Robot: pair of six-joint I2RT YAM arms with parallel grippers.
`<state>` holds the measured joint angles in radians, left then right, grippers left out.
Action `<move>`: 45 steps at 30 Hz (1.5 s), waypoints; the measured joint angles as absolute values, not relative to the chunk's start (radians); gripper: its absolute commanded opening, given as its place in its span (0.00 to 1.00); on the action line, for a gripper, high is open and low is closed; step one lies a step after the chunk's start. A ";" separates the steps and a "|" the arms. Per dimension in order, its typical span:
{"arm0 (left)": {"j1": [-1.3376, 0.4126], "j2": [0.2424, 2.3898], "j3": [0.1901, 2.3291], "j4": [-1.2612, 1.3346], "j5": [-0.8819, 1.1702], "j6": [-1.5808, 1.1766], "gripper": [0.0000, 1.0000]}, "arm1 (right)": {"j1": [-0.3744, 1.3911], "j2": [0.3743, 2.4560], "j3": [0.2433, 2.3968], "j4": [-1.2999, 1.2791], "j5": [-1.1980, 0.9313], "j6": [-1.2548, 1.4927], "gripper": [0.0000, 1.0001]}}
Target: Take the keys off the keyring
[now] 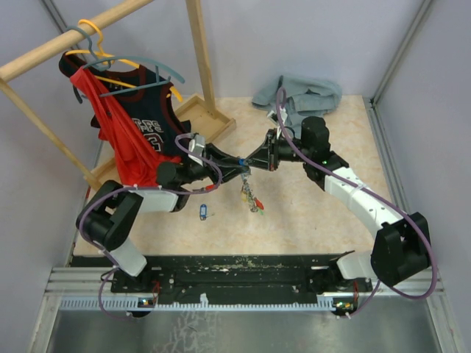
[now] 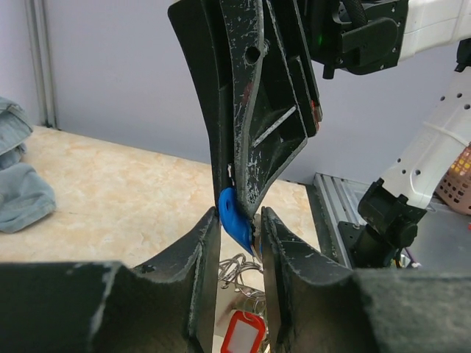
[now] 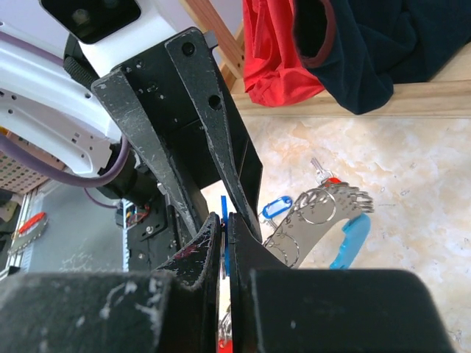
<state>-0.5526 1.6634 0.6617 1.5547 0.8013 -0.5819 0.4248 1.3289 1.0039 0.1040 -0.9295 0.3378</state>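
Top external: left pincer (image 1: 237,163) meets right pincer (image 1: 248,162) mid table (image 1: 324,220); keys (image 1: 252,197) dangle below.

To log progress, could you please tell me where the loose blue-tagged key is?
In the top view, the blue-tagged key lies on the table left of centre, close beside the left arm and left of the dangling keyring.

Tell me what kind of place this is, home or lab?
Looks like a robot lab test cell: plain grey partition walls, an aluminium mounting rail along the near edge, and a staged wooden clothes rack with jerseys.
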 measured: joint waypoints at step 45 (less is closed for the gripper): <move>-0.550 1.732 0.712 1.554 0.910 -0.706 0.00 | 0.339 1.280 1.195 -0.165 -1.102 0.044 0.40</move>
